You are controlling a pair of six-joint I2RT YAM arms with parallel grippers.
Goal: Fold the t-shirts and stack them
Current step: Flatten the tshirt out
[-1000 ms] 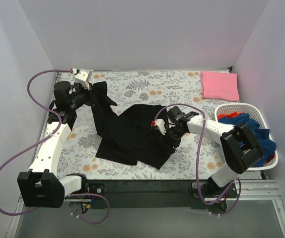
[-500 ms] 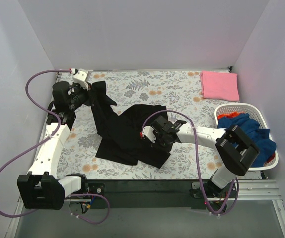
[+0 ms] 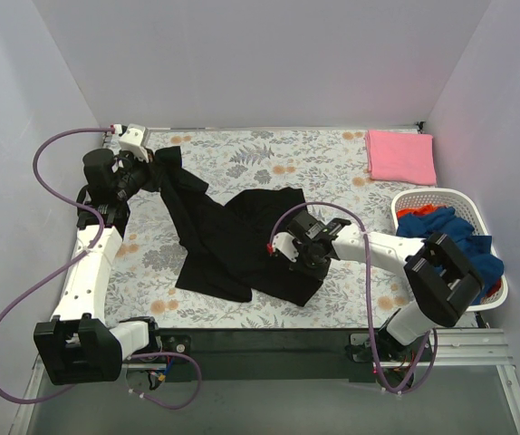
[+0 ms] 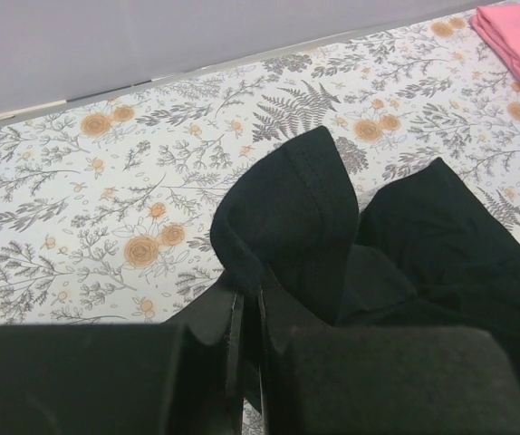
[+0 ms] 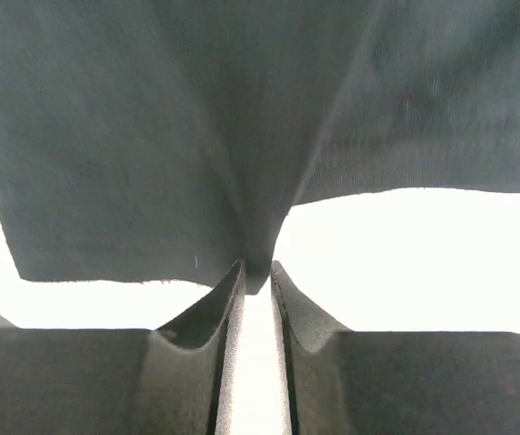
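Note:
A black t-shirt lies crumpled across the middle of the flowered table, stretched between my two grippers. My left gripper is shut on one end of the black t-shirt and holds it up at the back left. My right gripper is shut on the shirt's lower right edge, down at the table, and the cloth hangs over the jaws. A folded pink t-shirt lies at the back right, and it also shows in the left wrist view.
A white laundry basket at the right edge holds blue and orange clothes. Purple cables loop beside both arms. White walls close in the table at the back and both sides.
My left gripper has pulled its end of the black shirt a little further left. My right gripper swung left over the shirt and then came back a little to the right with the cloth.

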